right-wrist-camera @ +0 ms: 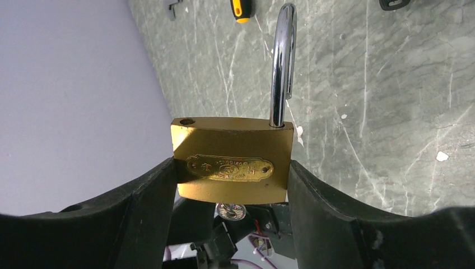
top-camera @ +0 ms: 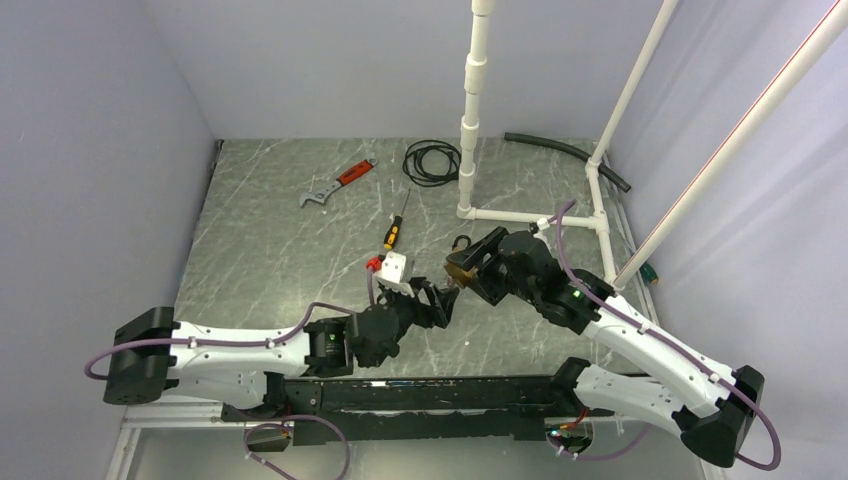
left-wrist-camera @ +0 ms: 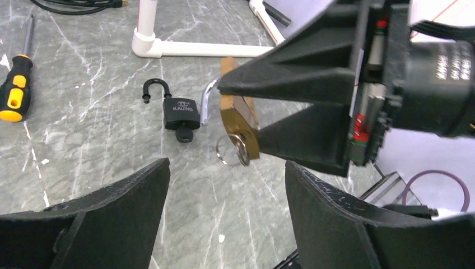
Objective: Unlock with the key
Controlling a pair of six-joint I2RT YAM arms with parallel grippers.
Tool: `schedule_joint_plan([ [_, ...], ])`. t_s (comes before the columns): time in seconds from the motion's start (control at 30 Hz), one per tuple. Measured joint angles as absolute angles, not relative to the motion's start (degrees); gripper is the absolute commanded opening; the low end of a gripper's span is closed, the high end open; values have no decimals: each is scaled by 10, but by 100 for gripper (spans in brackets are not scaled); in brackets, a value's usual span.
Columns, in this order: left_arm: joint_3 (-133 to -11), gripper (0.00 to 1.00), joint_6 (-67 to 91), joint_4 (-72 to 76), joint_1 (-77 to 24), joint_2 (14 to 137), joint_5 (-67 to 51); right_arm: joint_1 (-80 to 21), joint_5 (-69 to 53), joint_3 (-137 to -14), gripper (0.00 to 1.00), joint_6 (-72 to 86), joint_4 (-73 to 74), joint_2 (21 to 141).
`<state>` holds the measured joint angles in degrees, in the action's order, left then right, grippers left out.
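Closest in, the left gripper [left-wrist-camera: 227, 182] stands with its fingers [left-wrist-camera: 112, 218] spread wide and nothing between them. It is poised just short of the key [left-wrist-camera: 242, 144], which sits in the keyway at the bottom of the brass padlock [left-wrist-camera: 238, 120] with its ring dangling. The right gripper [right-wrist-camera: 231, 171] clamps that padlock by its two narrow sides, clear of the table. The body is tilted so the keyway end faces the left arm, presumably so that hand can reach and turn the key. The shackle [right-wrist-camera: 283, 67] is out of one hole and swung aside (so the lock looks open already, and the task near done, as I judge it). Beyond, on the marble table [left-wrist-camera: 84, 151], lies a black padlock [left-wrist-camera: 181, 115] with its own shackle up and a key in it, apart from the held one. Farther off are a screwdriver [left-wrist-camera: 14, 89], a wrench [top-camera: 335, 186], a coiled cable [top-camera: 432, 162] and the white pipe frame [top-camera: 470, 130].
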<state>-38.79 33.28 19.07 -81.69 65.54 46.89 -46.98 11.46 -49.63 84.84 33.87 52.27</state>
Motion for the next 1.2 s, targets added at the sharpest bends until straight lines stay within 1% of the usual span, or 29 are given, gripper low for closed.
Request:
schedule_joint_plan([
  [0.13, -362, 78, 343, 268, -777, 677, 431, -470, 114, -496, 0, 842, 333, 522],
  [0.3, -353, 70, 354, 319, -747, 703, 406, -470, 104, -496, 0, 839, 324, 517],
  [0.37, -353, 65, 363, 330, -736, 711, 402, -470, 98, -496, 0, 839, 319, 516],
  [0.43, -352, 55, 369, 353, -730, 718, 398, -469, 95, -496, 0, 838, 312, 516],
  [0.57, -351, 50, 376, 399, -725, 735, 390, -468, 88, -496, 0, 838, 300, 517],
  [0.6, -351, 45, 376, 409, -724, 740, 390, -468, 86, -496, 0, 838, 299, 517],
  [0.63, -351, 36, 376, 417, -723, 746, 390, -468, 84, -496, 0, 838, 298, 517],
  [0.67, -351, 24, 375, 431, -723, 753, 388, -468, 84, -496, 0, 838, 299, 517],
  [0.7, -351, 9, 376, 442, -723, 758, 386, -468, 84, -496, 0, 838, 299, 517],
  [0.73, -352, 0, 373, 460, -725, 764, 379, -467, 85, -494, 0, 838, 296, 517],
  [0.9, -355, 0, 386, 472, -726, 768, 389, -465, 89, -491, 0, 839, 283, 514],
  [0.93, -357, 0, 386, 468, -726, 768, 389, -465, 90, -490, 1, 839, 283, 513],
  [0.97, -359, 0, 388, 462, -726, 768, 389, -465, 91, -490, 15, 837, 283, 512],
  [1.0, -362, 0, 389, 455, -726, 767, 389, -465, 92, -490, 32, 835, 284, 511],
  [1.03, -364, 0, 392, 448, -726, 765, 389, -465, 93, -489, 53, 833, 284, 510],
  [1.07, -364, 0, 395, 444, -726, 763, 388, -466, 94, -489, 69, 831, 285, 509],
  [1.1, -364, 0, 398, 440, -726, 760, 387, -467, 96, -489, 80, 829, 286, 508],
  [1.13, -364, 0, 400, 435, -726, 757, 385, -467, 100, -490, 86, 825, 287, 506],
  [1.17, -364, 0, 402, 429, -726, 754, 382, -469, 105, -490, 89, 821, 290, 505],
  [1.2, -361, 0, 404, 411, -726, 748, 386, -471, 114, -494, 90, 815, 300, 502],
])
